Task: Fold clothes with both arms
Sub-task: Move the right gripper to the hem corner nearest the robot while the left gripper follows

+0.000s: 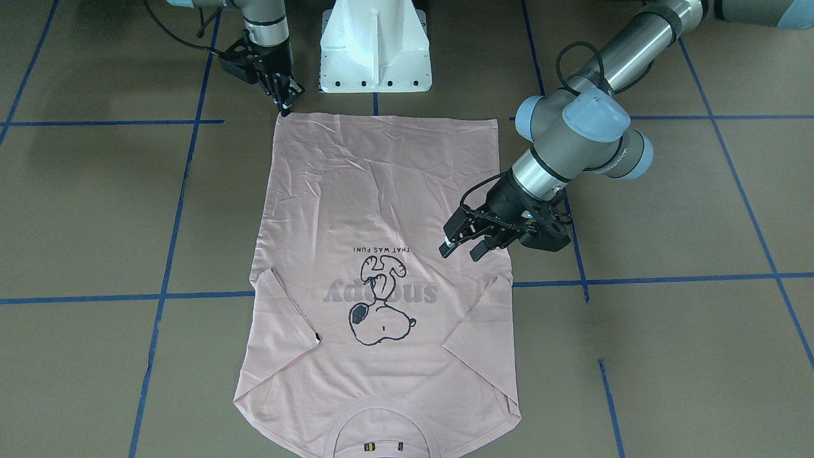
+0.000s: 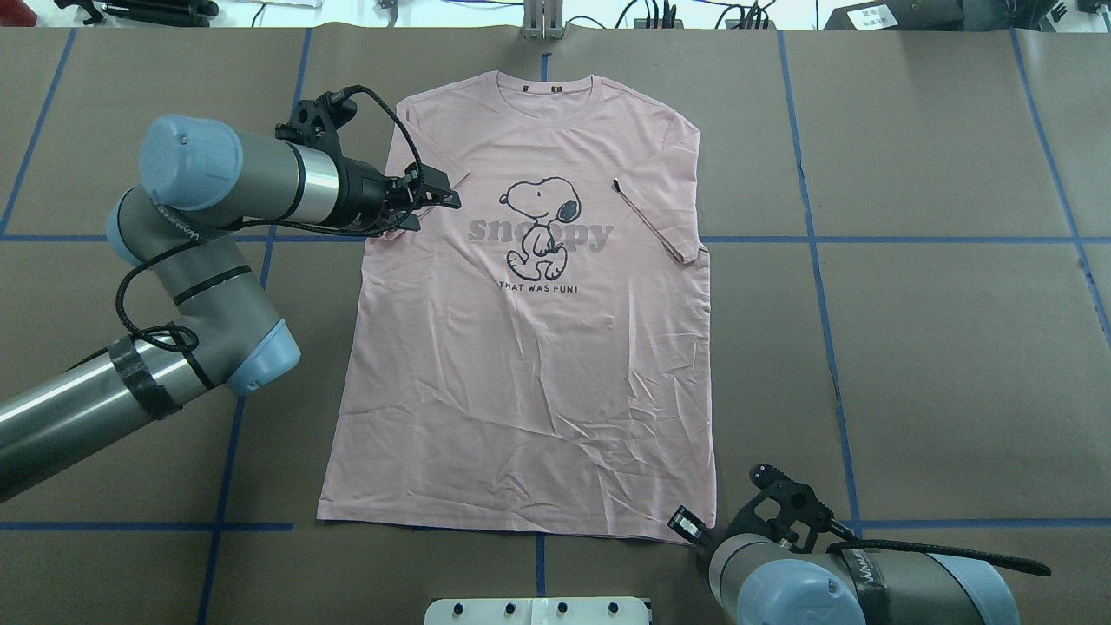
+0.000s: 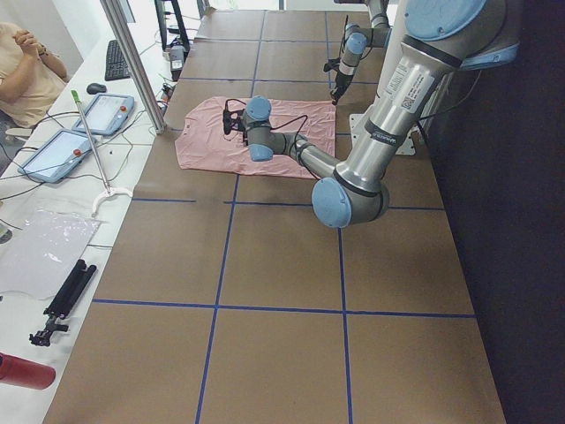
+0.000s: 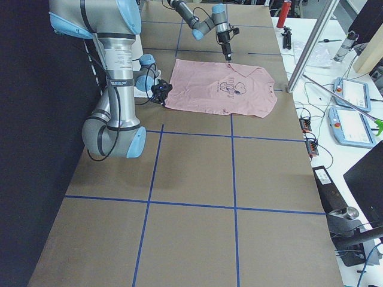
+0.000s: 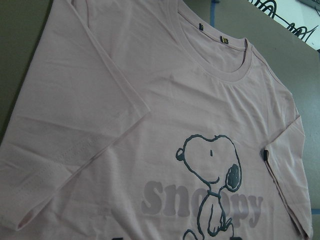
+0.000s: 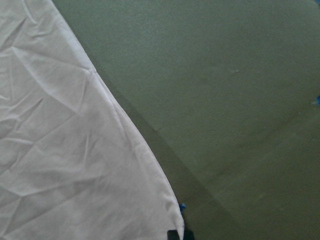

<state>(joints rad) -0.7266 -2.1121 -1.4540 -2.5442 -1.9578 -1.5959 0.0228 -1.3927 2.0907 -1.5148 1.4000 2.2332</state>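
Nearest my base, at the lower right of the overhead view, my right gripper [image 1: 285,107] points down at the hem corner [image 2: 707,525] of the pink T-shirt [image 2: 521,391]. Its tips sit right at the cloth edge, and they are clenched on it.

The T-shirt lies flat on the desk [image 2: 911,347], print up, in the centre of the frame, its body creased but at full length.

Further out, my left gripper [image 1: 460,252] hangs over the chest at centre left, jaws spread and holding nothing. It is beside the left sleeve [image 1: 477,324], which is turned in over the body, as is the right sleeve [image 2: 660,217].

Farthest, the collar [image 2: 547,87] rests at the top.

I judge the sleeve folds done. Folding the body, likely hem toward collar, is left.
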